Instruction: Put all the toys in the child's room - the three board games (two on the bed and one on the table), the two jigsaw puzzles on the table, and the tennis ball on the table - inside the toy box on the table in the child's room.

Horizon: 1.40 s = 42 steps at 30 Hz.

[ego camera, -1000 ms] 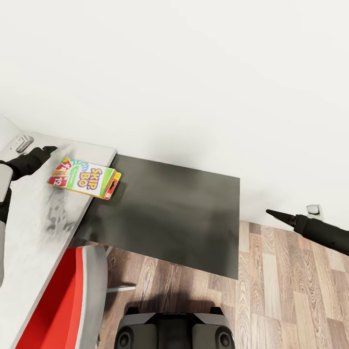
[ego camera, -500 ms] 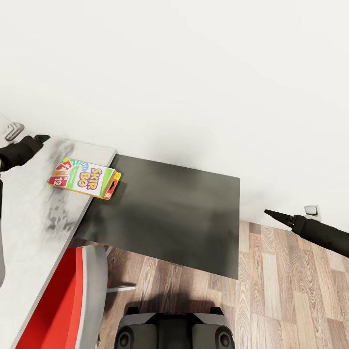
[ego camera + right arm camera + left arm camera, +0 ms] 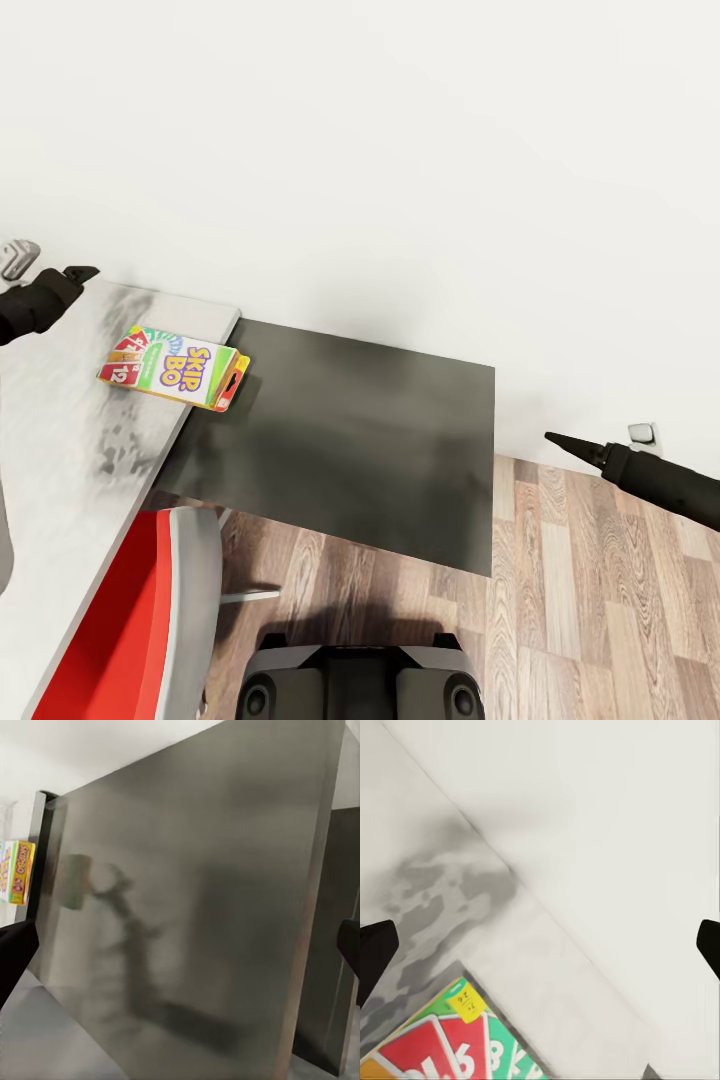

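One board game, a colourful Skip-Bo box (image 3: 172,367), lies flat on the pale table (image 3: 60,450) near its far corner, one end just over the edge. The left wrist view catches a corner of that box (image 3: 450,1046). My left gripper (image 3: 72,274) hovers over the tabletop behind and left of the box, apart from it. Its fingers (image 3: 371,960) stand wide apart, open and empty. My right gripper (image 3: 556,439) hangs over the floor to the right of the table's dark side panel (image 3: 350,440), open and empty, facing that panel (image 3: 195,907).
A red chair with a grey rim (image 3: 130,620) stands tucked against the table's near side. Wood-plank floor (image 3: 600,600) lies right of the panel. A white wall runs behind everything. My base (image 3: 360,680) shows at the bottom.
My left gripper has drawn back and to the left, farther from the Skip-Bo box. The right arm has barely shifted. The box has not moved.
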Available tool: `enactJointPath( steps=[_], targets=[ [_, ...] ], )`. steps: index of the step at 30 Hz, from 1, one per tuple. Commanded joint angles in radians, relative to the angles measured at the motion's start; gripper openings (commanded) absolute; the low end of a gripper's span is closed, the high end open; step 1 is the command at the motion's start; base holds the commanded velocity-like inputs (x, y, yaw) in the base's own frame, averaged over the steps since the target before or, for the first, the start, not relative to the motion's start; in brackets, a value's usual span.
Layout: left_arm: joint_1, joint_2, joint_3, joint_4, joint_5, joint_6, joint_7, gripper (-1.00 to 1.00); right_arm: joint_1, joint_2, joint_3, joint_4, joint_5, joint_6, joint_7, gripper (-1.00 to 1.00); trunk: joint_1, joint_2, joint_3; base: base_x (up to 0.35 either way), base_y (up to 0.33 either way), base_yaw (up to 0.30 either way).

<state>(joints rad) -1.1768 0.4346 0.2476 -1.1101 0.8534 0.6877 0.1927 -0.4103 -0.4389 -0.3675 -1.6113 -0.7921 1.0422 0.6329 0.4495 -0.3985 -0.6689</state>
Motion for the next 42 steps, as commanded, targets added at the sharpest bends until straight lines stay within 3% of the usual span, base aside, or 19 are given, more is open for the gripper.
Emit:
enactJointPath(
  steps=[1, 9, 11, 12, 14, 15, 17, 20, 23, 26, 28, 34, 42],
  targets=[
    [-0.001, 0.000, 0.001, -0.001, 0.011, 0.004, 0.008, 1.00, -0.001, 0.000, -0.001, 0.000, 0.005, 0.005, 0.007, 1.00, 0.001, -0.002, -0.001, 0.000, 0.000, 0.000],
    [0.004, -0.019, 0.017, -0.007, 0.073, 0.048, 0.011, 1.00, -0.003, 0.000, 0.001, -0.002, 0.004, 0.005, 0.006, 1.00, 0.001, -0.002, -0.001, 0.000, 0.000, 0.000],
    [0.009, -0.044, 0.020, -0.014, 0.104, 0.056, 0.014, 1.00, -0.006, 0.002, 0.002, -0.003, 0.002, 0.005, 0.006, 1.00, 0.001, -0.002, -0.001, 0.000, 0.000, 0.000],
    [0.009, -0.044, 0.020, -0.014, 0.104, 0.056, 0.014, 1.00, -0.006, 0.002, 0.002, -0.003, 0.002, 0.005, 0.006, 1.00, 0.001, -0.002, -0.001, 0.000, 0.000, 0.000],
    [0.013, -0.074, 0.023, -0.029, 0.130, 0.063, 0.030, 1.00, -0.010, 0.007, 0.002, -0.003, -0.001, 0.005, 0.005, 1.00, 0.001, -0.002, -0.001, 0.000, 0.000, 0.000],
    [0.013, -0.074, 0.023, -0.029, 0.130, 0.063, 0.030, 1.00, -0.010, 0.007, 0.002, -0.003, -0.001, 0.005, 0.005, 1.00, 0.001, -0.002, -0.001, 0.000, 0.000, 0.000],
    [0.017, -0.104, 0.023, -0.058, 0.148, 0.067, 0.067, 1.00, -0.016, 0.016, 0.003, -0.003, -0.003, 0.005, 0.005, 1.00, 0.001, -0.002, -0.001, 0.000, 0.000, 0.000],
    [0.018, -0.119, 0.022, -0.074, 0.155, 0.069, 0.093, 1.00, -0.020, 0.023, 0.003, -0.002, -0.004, 0.005, 0.005, 1.00, 0.001, -0.002, -0.001, 0.000, 0.000, 0.000],
    [0.020, -0.168, 0.016, -0.116, 0.171, 0.072, 0.183, 1.00, -0.042, 0.048, 0.004, 0.003, -0.005, 0.005, 0.004, 1.00, 0.001, -0.002, -0.001, 0.000, 0.000, 0.023],
    [0.020, -0.183, 0.012, -0.125, 0.177, 0.071, 0.210, 1.00, -0.050, 0.059, 0.004, 0.007, -0.005, 0.005, 0.003, 1.00, 0.001, -0.002, -0.001, 0.000, 0.000, 0.070],
    [0.020, -0.210, 0.001, -0.140, 0.188, 0.069, 0.252, 1.00, -0.067, 0.081, 0.009, 0.021, -0.005, 0.005, 0.002, 1.00, 0.001, -0.002, -0.001, 0.000, 0.000, 0.137],
    [0.022, -0.252, -0.014, -0.158, 0.200, 0.068, 0.298, 1.00, -0.093, 0.109, 0.038, 0.060, -0.004, 0.005, 0.001, 1.00, 0.001, -0.002, -0.001, 0.000, 0.000, 0.198],
    [0.024, -0.295, -0.019, -0.165, 0.208, 0.067, 0.322, 1.00, -0.132, 0.123, 0.074, 0.121, -0.004, 0.005, 0.001, 1.00, 0.001, -0.002, -0.001, 0.000, 0.000, 0.260]
  ],
)
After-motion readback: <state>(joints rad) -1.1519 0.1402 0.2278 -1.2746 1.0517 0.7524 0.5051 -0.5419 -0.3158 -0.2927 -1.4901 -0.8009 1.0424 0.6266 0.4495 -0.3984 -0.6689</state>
